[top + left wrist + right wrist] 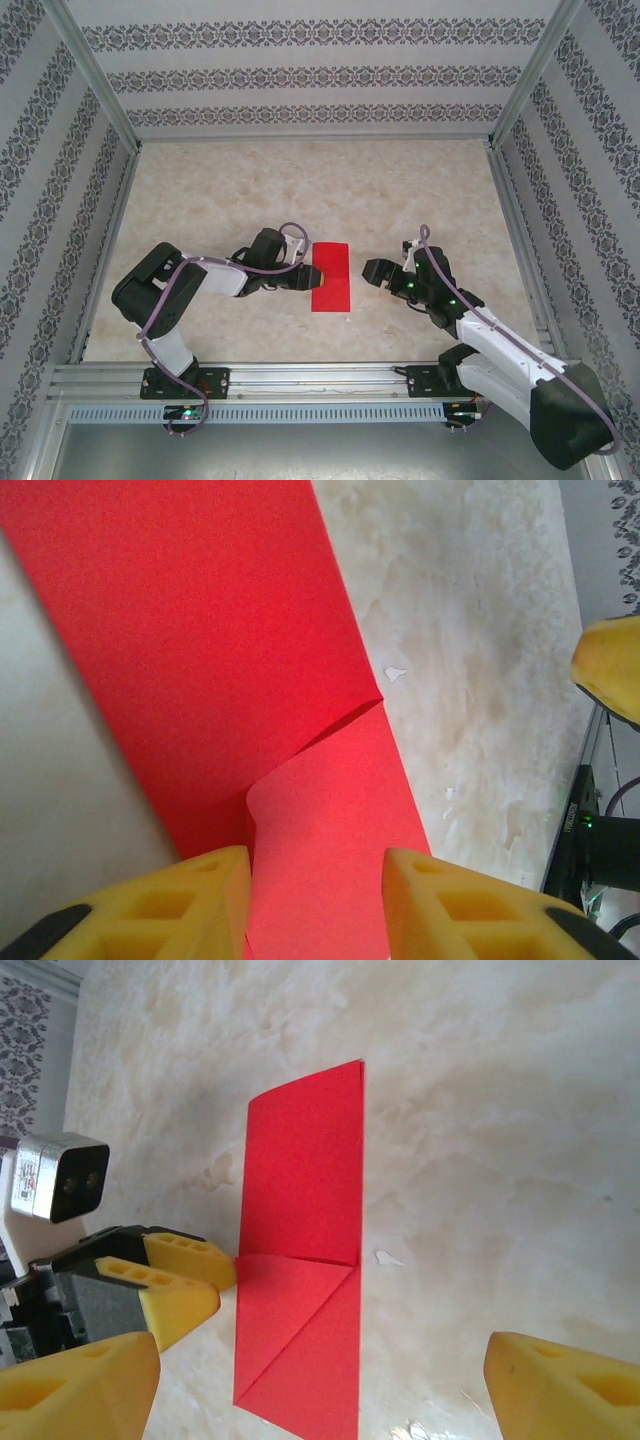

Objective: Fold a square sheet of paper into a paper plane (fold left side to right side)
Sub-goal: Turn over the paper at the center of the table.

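Observation:
The square sheet of paper (331, 278) is bright red and lies folded into a narrow upright rectangle on the marbled table. A triangular flap (290, 1305) is turned over its near end. My left gripper (308, 272) sits at the sheet's left edge, its yellow fingers (185, 1260) level with the flap's upper corner. In the left wrist view this gripper (315, 860) is open, with the slightly raised flap (320, 820) lying between the parted jaws. My right gripper (380, 272) hovers just right of the paper (305, 1170). It (322, 1360) stands wide open and touches nothing.
Patterned walls enclose the table (420, 190) on three sides. An aluminium rail (300, 380) runs along the near edge by the arm bases. A small white speck (385, 1257) lies right of the paper. Bare tabletop stretches behind the sheet.

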Available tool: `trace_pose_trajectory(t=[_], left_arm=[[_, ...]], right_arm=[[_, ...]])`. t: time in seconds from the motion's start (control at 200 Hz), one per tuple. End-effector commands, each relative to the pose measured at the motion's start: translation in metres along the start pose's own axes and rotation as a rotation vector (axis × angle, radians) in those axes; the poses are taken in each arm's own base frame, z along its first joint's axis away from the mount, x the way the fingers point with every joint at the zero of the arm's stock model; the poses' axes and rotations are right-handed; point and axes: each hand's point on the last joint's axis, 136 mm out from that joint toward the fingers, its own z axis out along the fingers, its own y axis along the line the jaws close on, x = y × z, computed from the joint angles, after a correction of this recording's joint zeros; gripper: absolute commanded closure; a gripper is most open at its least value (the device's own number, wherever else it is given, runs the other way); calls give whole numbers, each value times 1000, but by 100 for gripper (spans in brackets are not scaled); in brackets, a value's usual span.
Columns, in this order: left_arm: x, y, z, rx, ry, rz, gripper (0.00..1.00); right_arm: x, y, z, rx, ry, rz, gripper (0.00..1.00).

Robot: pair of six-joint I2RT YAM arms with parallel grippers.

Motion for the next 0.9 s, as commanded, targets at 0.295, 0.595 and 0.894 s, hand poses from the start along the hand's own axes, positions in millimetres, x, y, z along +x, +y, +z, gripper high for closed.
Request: trace_pose_trajectory(t=[0.295,0.595,0.894], left_arm=[[-15,0,-2,-18,-44,36,67],[-19,1,-1,-32,-44,40,67],[-18,-3,9,10,-13,26,75]], right_arm=[[4,-11,-2,34,13,32,19],[5,-11,2,40,31,33,20],[6,-11,3,40,42,34,20]])
